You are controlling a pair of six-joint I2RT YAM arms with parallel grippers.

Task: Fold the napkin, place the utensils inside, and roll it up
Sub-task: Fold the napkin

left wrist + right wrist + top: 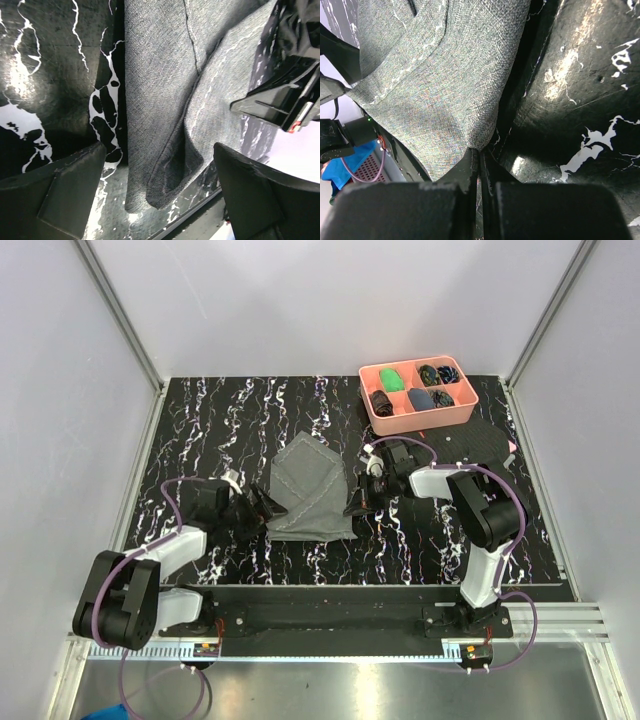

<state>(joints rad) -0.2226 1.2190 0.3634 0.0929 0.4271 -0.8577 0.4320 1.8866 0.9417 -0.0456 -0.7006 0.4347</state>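
Napkin [312, 495] corner pinched in right fingers [395, 210], lying between wide-apart left fingers [65, 190].

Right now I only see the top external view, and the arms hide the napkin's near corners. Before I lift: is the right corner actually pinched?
Observer: Yes. In the right wrist view the right fingers are shut on the napkin, with its corner caught at their tips.
Operator: And the left side?
Observer: Not yet. The left wrist view shows the left fingers wide apart, with the napkin's corner lying between them, not gripped.
Operator: Is that corner a single layer?
Observer: No. At least two layers overlap there, with a pale stitched edge of one running across the other.
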